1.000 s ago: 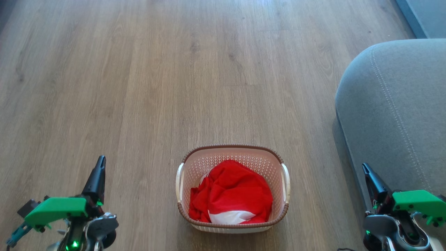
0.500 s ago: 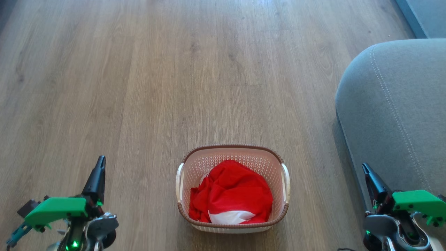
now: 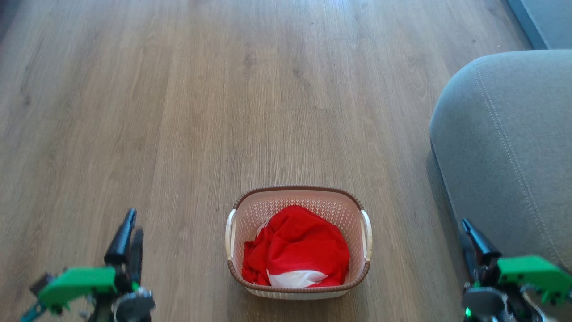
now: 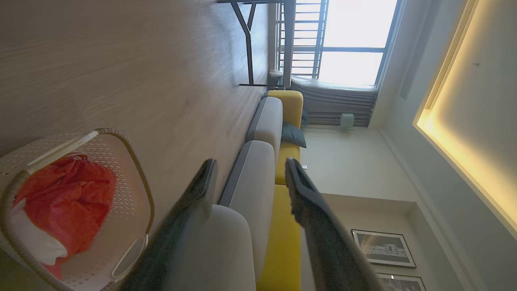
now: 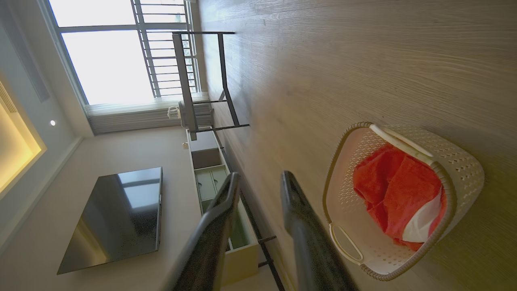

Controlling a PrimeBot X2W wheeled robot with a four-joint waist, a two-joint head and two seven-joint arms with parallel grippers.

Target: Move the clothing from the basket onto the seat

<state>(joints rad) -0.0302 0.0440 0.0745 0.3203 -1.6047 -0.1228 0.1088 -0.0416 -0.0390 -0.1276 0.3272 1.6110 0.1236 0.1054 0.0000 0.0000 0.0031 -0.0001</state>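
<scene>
Fingers apart, the left gripper and right gripper flank the basket holding the bunched red-and-white clothing, apparently poised to lift it onto the grey seat just beside the right.

Daylight floods through a tall window with a barred railing onto a pale wood-look plank floor, with pleated grey curtains drawn beside the glass. A black metal-framed table stands near the window. On a cream wall, a black flat television screen hangs above a low cabinet with pale green drawers. Elsewhere, a yellow sofa back carries a dark teal cushion below two framed pictures. A recessed ceiling cove glows warm yellow.
</scene>
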